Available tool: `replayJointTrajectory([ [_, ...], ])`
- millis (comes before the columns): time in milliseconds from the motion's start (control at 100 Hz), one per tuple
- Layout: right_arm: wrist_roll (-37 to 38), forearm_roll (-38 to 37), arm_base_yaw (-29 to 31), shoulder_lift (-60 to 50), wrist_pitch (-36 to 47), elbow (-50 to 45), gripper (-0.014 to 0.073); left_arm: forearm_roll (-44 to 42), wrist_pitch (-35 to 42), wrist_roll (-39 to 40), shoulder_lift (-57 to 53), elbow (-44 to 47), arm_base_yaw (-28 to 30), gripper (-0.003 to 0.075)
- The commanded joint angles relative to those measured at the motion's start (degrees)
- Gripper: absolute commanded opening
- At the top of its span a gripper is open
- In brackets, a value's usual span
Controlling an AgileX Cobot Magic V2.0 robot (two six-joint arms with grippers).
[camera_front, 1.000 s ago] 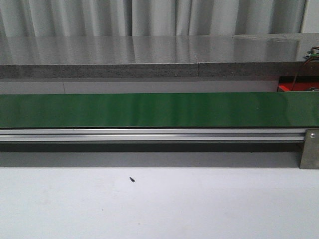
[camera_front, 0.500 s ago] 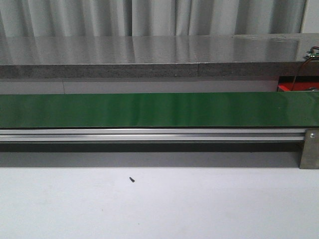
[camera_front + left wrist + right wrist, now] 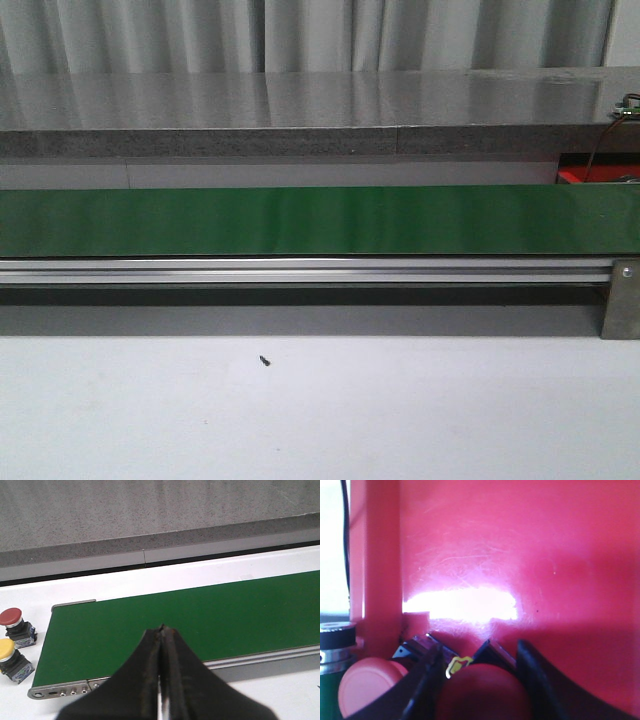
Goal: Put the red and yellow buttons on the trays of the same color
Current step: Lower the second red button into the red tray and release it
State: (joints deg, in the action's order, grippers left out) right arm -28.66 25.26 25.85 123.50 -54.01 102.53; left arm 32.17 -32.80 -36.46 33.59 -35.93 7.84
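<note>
Jaws first: on our left gripper (image 3: pixel 161 680) the two black fingers are pressed flat together with nothing between them, hanging over the near edge of the green conveyor belt (image 3: pixel 200 620). On our right gripper (image 3: pixel 480 685) the fingers stand apart on either side of a red button (image 3: pixel 482 692), whose dome fills the gap; we cannot tell whether they actually grip it. That gripper sits low inside the red tray (image 3: pixel 520 555), whose floor and one wall fill its wrist view. A second red button (image 3: pixel 367 687) lies just beside the first, against the tray wall.

Off the left end of the belt, a third red button (image 3: pixel 12 621) and a yellow button (image 3: pixel 10 655) stand upright on the white table (image 3: pixel 150 580), close together.

From the front we see only the belt, its aluminium rail (image 3: pixel 300 270), a grey stone ledge (image 3: pixel 300 110) behind it, pale curtains (image 3: pixel 300 30) beyond, and a small dark speck (image 3: pixel 265 360) on the tabletop.
</note>
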Motion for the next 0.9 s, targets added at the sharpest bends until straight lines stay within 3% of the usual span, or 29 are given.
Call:
replayJointTrajectory([
  [0,-0.8,0.7,0.1,-3.4,1.6,1.9,0.0181,1.9,3.8,0.0,0.1,-1.5,-0.4,-0.002],
  [160,-0.8,0.2,0.1,-3.4,1.7,1.9,0.0346,1.9,3.8,0.0,0.1,-1.5,-0.4,-0.002],
  [230,-0.8,0.2,0.1,-3.4,1.8,1.9,0.0379,1.9,3.8,0.0,0.1,-1.5,-0.4,-0.002],
  [580,-0.8,0.2,0.2,-4.8,2.0,2.0,0.038,1.9,3.8,0.0,0.1,-1.5,-0.4,-0.002],
  [890,-0.9,1.1,-0.6,-14.7,1.6,2.0,0.038,1.9,3.8,0.0,0.1,-1.5,-0.4,-0.002],
])
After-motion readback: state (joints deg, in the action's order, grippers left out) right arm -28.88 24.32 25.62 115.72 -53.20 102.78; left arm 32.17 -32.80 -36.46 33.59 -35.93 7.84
